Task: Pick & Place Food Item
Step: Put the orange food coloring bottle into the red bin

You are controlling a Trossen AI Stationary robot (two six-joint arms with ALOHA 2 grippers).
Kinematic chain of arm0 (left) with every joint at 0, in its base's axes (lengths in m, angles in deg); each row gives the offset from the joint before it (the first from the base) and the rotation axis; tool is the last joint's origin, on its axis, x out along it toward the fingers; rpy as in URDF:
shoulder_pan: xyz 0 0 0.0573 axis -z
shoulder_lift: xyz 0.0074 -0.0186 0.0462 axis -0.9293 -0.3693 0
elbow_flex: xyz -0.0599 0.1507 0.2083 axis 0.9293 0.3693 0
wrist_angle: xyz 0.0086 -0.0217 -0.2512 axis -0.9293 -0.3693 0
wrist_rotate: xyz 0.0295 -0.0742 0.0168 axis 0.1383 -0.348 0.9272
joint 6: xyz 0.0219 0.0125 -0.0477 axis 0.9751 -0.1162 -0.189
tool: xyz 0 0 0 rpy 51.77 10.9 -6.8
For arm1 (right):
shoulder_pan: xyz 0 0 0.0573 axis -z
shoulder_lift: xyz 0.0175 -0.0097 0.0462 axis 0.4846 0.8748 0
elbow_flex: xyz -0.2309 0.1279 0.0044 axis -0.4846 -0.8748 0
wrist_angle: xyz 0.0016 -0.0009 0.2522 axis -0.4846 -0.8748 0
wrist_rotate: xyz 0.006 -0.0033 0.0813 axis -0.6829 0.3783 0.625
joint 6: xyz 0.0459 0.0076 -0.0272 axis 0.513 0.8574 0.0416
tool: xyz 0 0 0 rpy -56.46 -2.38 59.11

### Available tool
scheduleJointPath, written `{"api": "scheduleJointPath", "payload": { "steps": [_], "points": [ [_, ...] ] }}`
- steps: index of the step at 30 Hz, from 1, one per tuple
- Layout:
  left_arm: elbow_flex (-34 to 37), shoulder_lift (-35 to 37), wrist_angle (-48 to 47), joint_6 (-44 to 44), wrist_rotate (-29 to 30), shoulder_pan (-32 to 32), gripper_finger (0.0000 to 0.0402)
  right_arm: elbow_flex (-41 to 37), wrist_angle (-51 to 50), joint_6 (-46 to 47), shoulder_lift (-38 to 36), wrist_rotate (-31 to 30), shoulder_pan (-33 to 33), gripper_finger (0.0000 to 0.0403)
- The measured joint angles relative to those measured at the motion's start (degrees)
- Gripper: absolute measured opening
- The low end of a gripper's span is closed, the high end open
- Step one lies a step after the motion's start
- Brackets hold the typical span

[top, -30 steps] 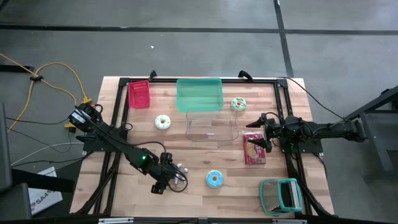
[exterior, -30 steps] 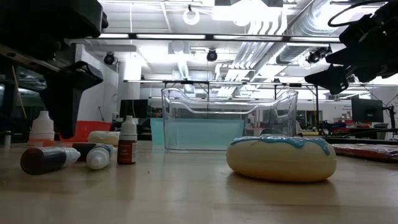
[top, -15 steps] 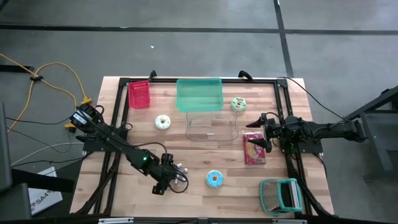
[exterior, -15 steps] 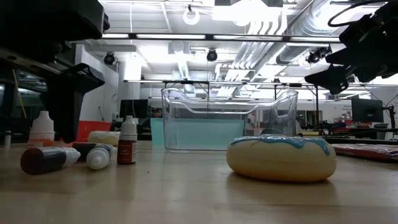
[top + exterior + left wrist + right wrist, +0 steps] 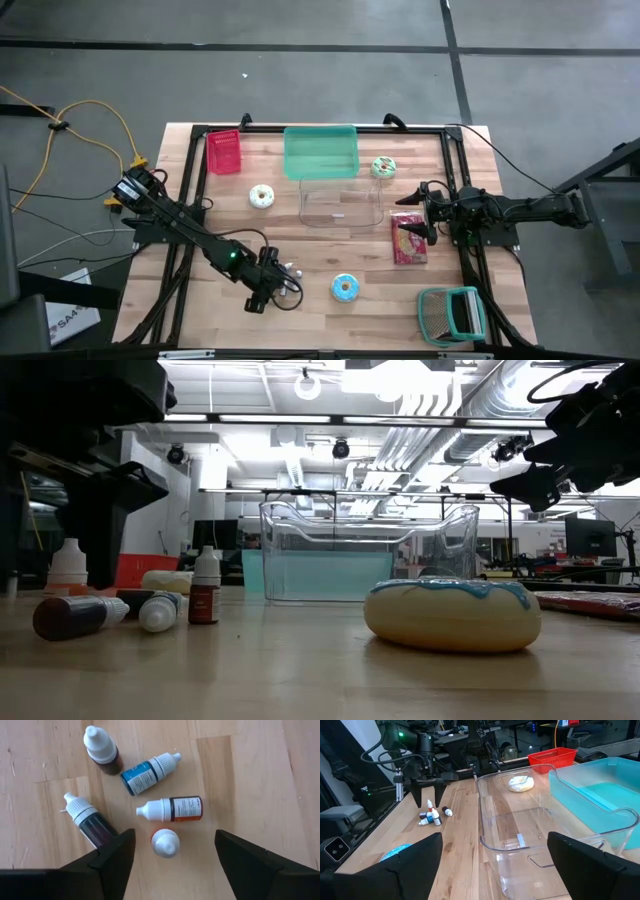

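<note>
Left gripper (image 5: 172, 845) hangs over a cluster of small dropper bottles (image 5: 170, 809) near the table's (image 5: 300, 320) front edge, fingers spread around an upright white-capped bottle (image 5: 165, 841) without touching it. Right gripper (image 5: 420, 205) waits beside the clear bin (image 5: 342, 207), fingers wide, holding nothing.

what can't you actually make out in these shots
- Small dropper bottles: label print too small, left wrist view.
- Dark-filled bottle: its base is hidden behind a left gripper finger.
- Red flat packet: artwork too small in the high view, cut by the edge in the low view.
</note>
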State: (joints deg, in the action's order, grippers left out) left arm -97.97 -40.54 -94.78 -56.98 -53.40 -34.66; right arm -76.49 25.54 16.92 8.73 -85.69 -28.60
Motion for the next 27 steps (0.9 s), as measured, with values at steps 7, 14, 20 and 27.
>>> {"api": "scheduleJointPath", "payload": {
  "steps": [7, 14, 20, 27],
  "points": [
    [0.00, 0.00, 0.11, 0.00, 0.00, 0.00, 0.0229, 0.01, 0.00, 0.00, 0.00, 0.00, 0.00, 0.0350],
    [0.00, 0.01, 0.25, 0.02, -0.01, 0.00, 0.0209, 0.01, 0.00, 0.00, 0.01, -0.01, 0.01, 0.0350],
    [0.02, 0.02, 0.41, 0.02, -0.01, 0.00, 0.0206, 0.00, 0.00, 0.00, 0.02, 0.00, 0.00, 0.0350],
    [0.02, 0.02, 0.40, 0.02, 0.00, 0.00, 0.0206, 0.02, 0.00, 0.00, 0.02, 0.00, 0.00, 0.0350]
  ]
}}
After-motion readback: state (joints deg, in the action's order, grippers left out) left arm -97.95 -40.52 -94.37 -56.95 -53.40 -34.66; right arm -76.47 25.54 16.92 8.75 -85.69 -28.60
